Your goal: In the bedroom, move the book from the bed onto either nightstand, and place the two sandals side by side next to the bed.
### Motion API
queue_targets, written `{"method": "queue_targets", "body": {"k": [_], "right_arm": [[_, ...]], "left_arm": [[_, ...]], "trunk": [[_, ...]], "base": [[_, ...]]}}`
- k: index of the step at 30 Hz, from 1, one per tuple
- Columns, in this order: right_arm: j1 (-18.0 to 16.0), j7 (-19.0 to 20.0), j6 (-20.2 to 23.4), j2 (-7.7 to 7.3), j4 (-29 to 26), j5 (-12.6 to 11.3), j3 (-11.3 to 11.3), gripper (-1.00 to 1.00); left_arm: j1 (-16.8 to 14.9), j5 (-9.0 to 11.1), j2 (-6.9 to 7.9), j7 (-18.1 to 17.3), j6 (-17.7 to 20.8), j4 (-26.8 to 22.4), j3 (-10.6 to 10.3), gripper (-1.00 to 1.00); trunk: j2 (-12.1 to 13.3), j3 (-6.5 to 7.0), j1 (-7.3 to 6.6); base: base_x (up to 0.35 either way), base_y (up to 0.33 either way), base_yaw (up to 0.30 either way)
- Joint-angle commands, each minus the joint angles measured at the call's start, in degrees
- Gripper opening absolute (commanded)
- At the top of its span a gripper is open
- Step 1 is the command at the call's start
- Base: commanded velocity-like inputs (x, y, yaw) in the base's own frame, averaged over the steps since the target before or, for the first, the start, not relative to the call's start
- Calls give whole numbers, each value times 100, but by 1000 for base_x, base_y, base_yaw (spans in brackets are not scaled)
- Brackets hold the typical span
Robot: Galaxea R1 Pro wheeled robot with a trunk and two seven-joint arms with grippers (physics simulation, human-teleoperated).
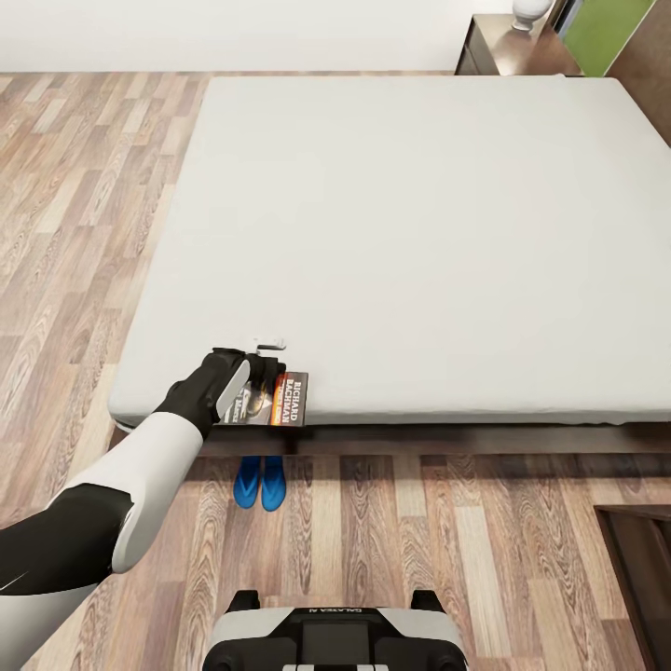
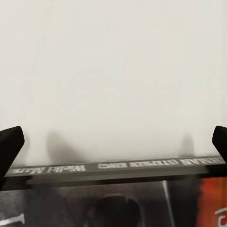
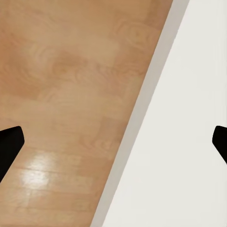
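You have one book, one bed, two sandals and one nightstand in front of you. Your left gripper sits over the near-left corner of the mattress, right above the book, which lies flat at the mattress edge just under and beside the fingers. In the left wrist view the two dark fingertips stand wide apart at the frame's sides with the book's spine and cover between them, so the left jaws are spread and hold nothing. The two blue sandals lie side by side, touching, on the wood floor just below your left hand, partly tucked under the bed frame so only their near ends show. The nightstand is far from the hand, past the bed's far corner, cut by the frame's top, with a pale rounded thing on it that is hard to make out. In the right wrist view the right fingertips are likewise spread apart, empty, over floor and a white surface you cannot identify with certainty
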Motion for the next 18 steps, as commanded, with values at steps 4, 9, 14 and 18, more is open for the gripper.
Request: {"method": "queue_targets", "body": {"k": [4,9,14,18], "right_arm": [[2,3,19,0,-8,33,0,100],[2,8,20,-1,-7,33,0,100],[2,11,21,-1,-7,33,0,100],[2,16,21,-1,-7,33,-1,100]], "left_arm": [[-3,51,4,28,24,-8,-22,100],[-3,51,9,28,24,-3,-22,100],[-4,51,6,28,24,-5,-25,100],[-2,51,5,28,24,-7,-28,100]], "trunk": [[-2,-2,1],[-2,-2,1],[-2,-2,1],[-2,-2,1]], "base": [[-1,0,0],[-24,0,0],[-50,0,0],[-25,0,0]]}}
